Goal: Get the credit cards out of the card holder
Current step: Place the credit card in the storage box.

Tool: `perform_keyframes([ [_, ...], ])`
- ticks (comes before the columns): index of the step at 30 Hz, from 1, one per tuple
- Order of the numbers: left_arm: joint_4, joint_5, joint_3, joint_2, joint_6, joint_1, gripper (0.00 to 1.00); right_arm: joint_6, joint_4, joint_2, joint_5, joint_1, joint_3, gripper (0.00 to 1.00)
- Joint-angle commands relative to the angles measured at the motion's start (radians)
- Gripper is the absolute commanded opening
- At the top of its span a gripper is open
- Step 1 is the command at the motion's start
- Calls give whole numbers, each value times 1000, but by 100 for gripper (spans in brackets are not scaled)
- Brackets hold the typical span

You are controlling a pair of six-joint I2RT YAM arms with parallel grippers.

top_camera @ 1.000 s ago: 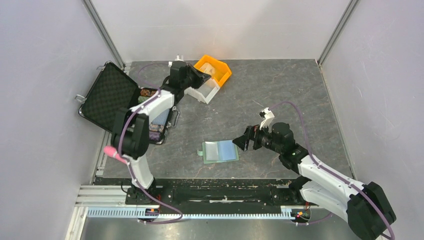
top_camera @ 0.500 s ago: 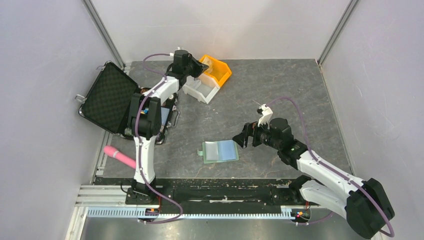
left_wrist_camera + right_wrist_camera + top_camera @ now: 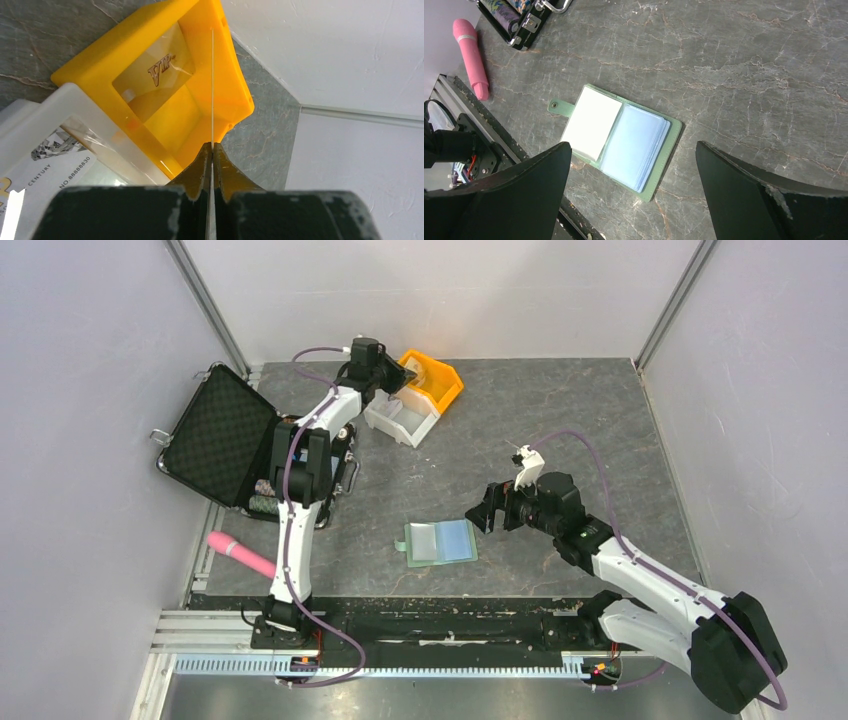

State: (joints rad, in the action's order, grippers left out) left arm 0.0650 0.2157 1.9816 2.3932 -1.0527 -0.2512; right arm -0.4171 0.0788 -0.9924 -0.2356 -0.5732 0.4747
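The sage-green card holder (image 3: 440, 542) lies open on the table near the front middle. In the right wrist view (image 3: 674, 131) its left panel glares white and its right panel looks pale blue under stacked clear sleeves. My right gripper (image 3: 482, 521) is open and empty, hovering just right of and above the holder (image 3: 631, 146). My left gripper (image 3: 398, 386) is shut on a thin card (image 3: 212, 75), seen edge-on, held over the orange bin (image 3: 95, 70). An orange-tinted "VIP" card (image 3: 155, 75) leans inside that bin. Another printed card (image 3: 50, 160) lies in the white bin (image 3: 75, 97).
The orange bin (image 3: 447, 383) and white bin (image 3: 412, 429) stand at the back middle. An open black foam-lined case (image 3: 215, 435) with poker chips sits at the left. A pink cylinder (image 3: 240, 553) lies near the front left edge, also in the right wrist view (image 3: 471, 55).
My left arm has stretched farther back, carrying its shut gripper to the orange bin. My right gripper has drifted slightly back from the card holder, still open.
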Motion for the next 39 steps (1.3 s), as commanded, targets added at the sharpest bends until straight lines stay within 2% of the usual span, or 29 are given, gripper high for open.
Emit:
perform_keyframes([
  [1,4,24,78,31,3,13,6,16,-3,-2,23,3,44,98],
  [29,63,13,176,89,36,38,24,12,-36,6,61,5,58,98],
  [39,82,-8,233,113,49,41,26,11,-37,9,63,11,56,98],
])
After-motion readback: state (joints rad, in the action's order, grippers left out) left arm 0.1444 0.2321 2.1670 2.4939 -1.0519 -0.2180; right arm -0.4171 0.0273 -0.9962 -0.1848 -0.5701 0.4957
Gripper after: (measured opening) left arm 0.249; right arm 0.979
